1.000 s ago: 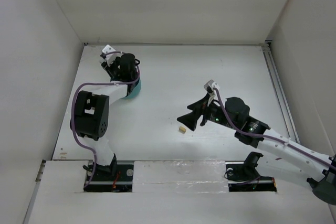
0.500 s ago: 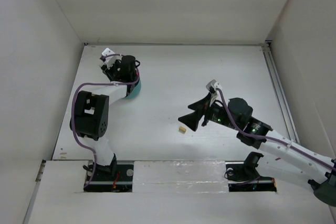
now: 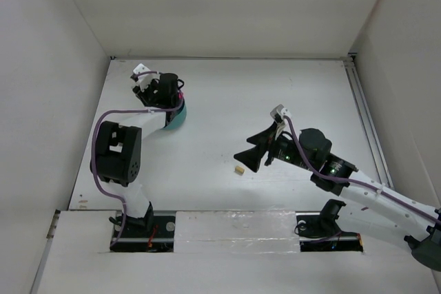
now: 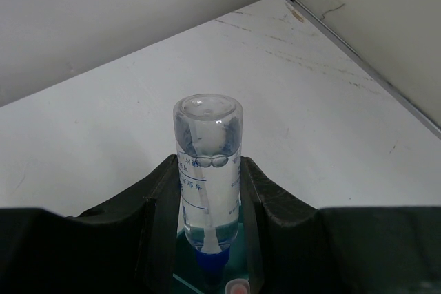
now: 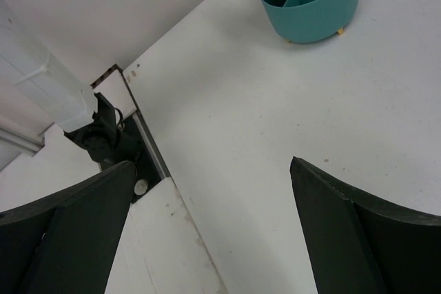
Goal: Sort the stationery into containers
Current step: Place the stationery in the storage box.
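The teal container (image 3: 176, 120) stands at the far left of the table, and my left gripper (image 3: 165, 89) hovers right over it. In the left wrist view that gripper (image 4: 208, 170) is shut on a clear-barrelled marker (image 4: 207, 149), held upright with its blue cap (image 4: 209, 261) down inside the teal container (image 4: 185, 275). A pink cap (image 4: 236, 287) shows beside it. A tan eraser block (image 3: 239, 169) lies mid-table, just below-left of my right gripper (image 3: 252, 148). My right gripper (image 5: 212, 164) is open and holds nothing. The eraser is hidden in the right wrist view.
The container (image 5: 313, 18) shows dividers and pink pen ends in the right wrist view. White walls enclose the table on three sides. A metal rail (image 3: 365, 122) runs along the right edge. A raised white strip (image 3: 234, 233) and the arm bases line the near edge.
My right gripper shifted slightly near the eraser, then stopped. The left gripper shifted a touch over the container, still gripping the marker.
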You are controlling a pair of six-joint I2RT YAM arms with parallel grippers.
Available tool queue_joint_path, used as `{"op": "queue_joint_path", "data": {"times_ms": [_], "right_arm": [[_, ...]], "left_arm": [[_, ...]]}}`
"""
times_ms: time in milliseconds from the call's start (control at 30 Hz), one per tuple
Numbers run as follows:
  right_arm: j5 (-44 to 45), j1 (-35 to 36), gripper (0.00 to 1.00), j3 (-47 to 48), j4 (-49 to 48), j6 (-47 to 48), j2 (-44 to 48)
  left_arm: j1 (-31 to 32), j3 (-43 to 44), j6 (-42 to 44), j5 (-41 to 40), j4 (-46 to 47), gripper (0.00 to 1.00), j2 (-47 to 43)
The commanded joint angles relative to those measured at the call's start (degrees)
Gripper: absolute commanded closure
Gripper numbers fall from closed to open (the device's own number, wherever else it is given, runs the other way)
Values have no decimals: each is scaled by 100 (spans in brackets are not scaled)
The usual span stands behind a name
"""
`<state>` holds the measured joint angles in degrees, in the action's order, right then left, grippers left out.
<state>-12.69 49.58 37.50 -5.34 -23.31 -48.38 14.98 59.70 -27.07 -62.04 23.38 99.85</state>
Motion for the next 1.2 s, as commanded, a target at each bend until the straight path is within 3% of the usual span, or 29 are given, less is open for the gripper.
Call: {"op": "queue_joint_path", "data": {"times_ms": [0,100,167,1167], "right_arm": [[-76,52,0,-14,-116,116,30],[-76,52,0,-14,-116,116,-22],[-76,52,0,-14,-116,116,-22],[-129,52,0,39,-116,116,-181]], "left_arm": [[118,-11,-62,-1,53,90,-388],[119,-11,-62,-1,53,90,-440],[119,-63,-131,-54,53,100,-440],[347,-240,606,104,545,100,-335]]}}
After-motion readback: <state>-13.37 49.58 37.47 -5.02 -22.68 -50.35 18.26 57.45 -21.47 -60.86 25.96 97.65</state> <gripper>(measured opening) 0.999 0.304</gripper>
